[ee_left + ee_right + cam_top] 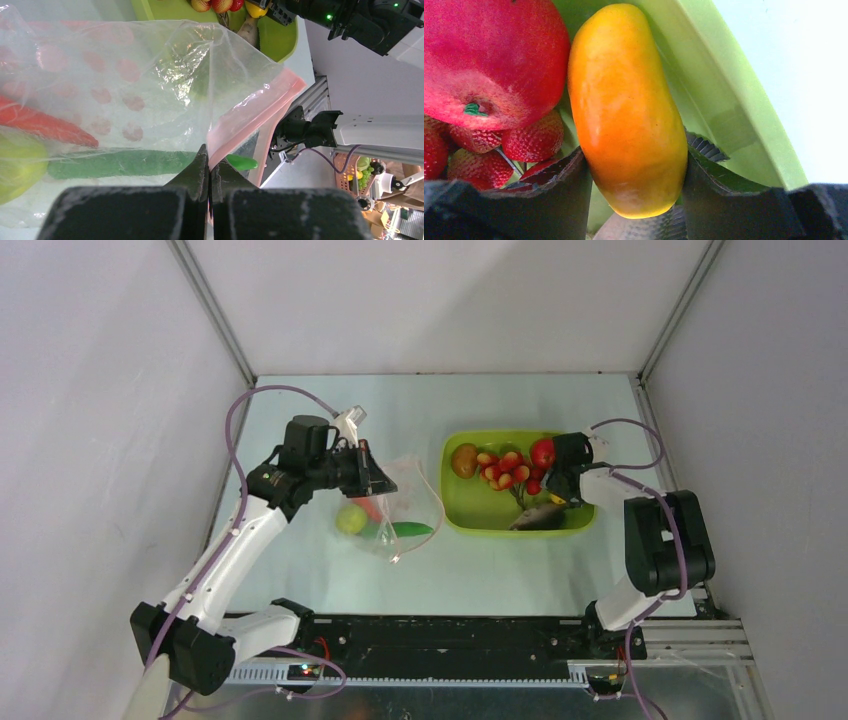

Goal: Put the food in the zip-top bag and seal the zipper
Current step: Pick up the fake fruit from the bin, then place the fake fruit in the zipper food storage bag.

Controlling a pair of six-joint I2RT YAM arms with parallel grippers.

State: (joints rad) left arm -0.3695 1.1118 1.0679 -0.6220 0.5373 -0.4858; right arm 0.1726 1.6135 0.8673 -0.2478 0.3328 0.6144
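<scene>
The clear zip-top bag (405,502) lies left of centre with a lime (350,519), a long green pod (408,530) and a red-orange piece (366,507) inside. My left gripper (368,470) is shut on the bag's mouth. In the left wrist view its fingertips (202,167) pinch the pinkish-red zipper (255,107) and hold the bag (150,85) up. My right gripper (560,488) is inside the lime-green tub (455,515). It is shut on an orange-yellow piece (624,110), beside the red tomato (494,55) and strawberries (531,140).
The tub also holds a brown kiwi (464,460), several strawberries (505,470), the tomato (542,452) and a dark piece (535,517). Its green wall (734,100) stands close to my right fingers. White enclosure walls bound the table on three sides.
</scene>
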